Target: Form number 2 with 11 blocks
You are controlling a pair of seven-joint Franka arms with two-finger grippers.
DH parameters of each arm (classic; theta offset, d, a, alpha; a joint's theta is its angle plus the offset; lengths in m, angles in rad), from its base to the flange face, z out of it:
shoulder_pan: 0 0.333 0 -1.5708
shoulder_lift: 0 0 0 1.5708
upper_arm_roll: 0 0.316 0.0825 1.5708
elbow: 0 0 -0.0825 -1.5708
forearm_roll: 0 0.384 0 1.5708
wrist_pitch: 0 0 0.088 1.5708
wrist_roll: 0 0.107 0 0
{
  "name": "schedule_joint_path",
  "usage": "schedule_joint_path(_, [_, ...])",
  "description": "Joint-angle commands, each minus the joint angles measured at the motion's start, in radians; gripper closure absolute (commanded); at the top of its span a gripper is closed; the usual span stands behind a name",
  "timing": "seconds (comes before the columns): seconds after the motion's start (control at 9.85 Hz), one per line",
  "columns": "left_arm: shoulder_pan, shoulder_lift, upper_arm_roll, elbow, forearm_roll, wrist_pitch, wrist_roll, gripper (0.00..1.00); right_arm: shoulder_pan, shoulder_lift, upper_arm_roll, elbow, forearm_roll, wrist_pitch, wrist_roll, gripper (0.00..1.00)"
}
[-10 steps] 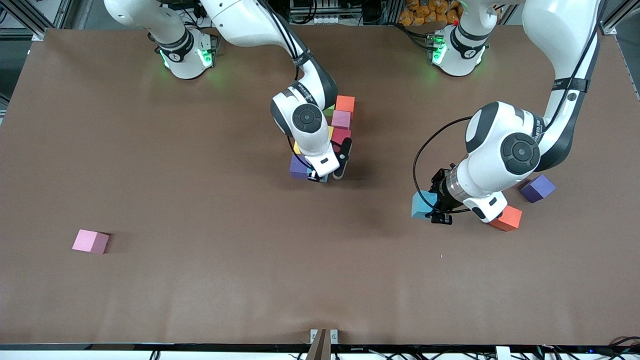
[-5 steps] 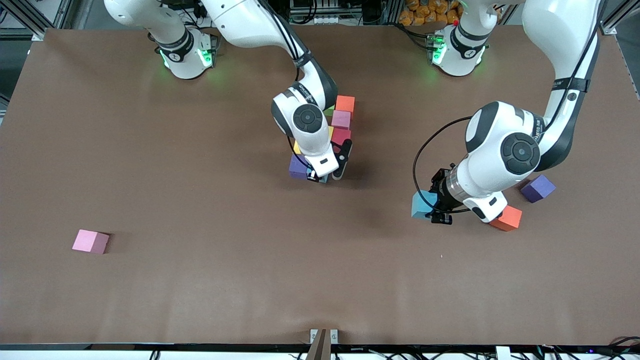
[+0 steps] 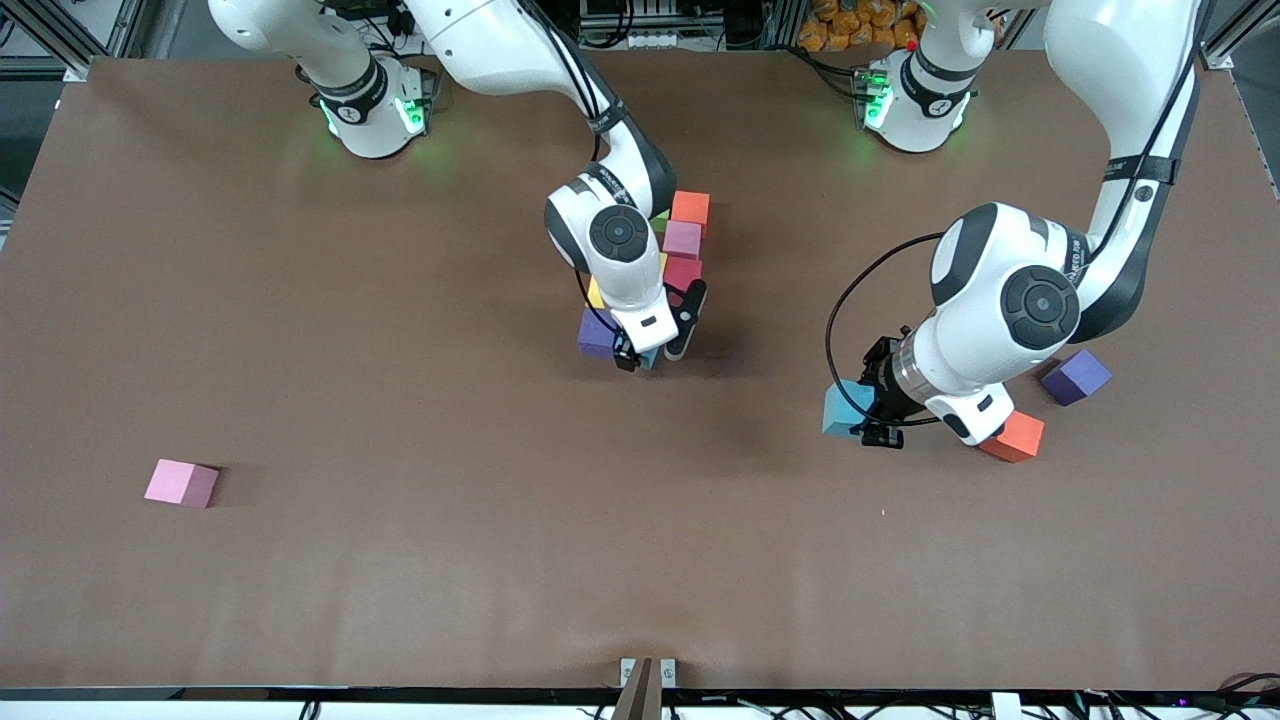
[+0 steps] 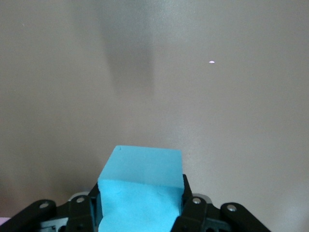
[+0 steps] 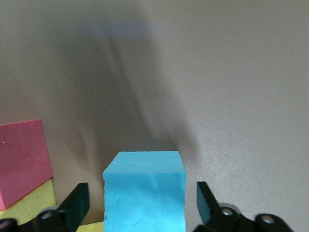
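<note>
Not seeing much readable here, honestly. Only spotting some dark lettering printed along the left arm [image 3: 1085, 262], on the white link just above the big round joint cap, but coming out too small and too tilted to spell out. Same deal on the right arm [image 3: 610, 183]: tiny print on the dark band near the wrist, not legible. Finding no labels, numbers or signs on the foam blocks [image 3: 684, 240] or on the brown table [image 3: 420, 560].
</note>
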Motion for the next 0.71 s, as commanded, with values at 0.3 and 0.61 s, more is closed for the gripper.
schedule_joint_path(0.3, [0.012,-0.019,-0.015,-0.01,0.009,-0.047,0.021,1.0,0.022,0.004,-0.013,-0.008,-0.029,0.016,0.023,0.1])
schedule_joint_path(0.61, [0.008,-0.02,-0.018,-0.01,0.007,-0.072,0.027,1.0,0.016,0.002,-0.013,-0.008,-0.09,0.014,0.012,0.1])
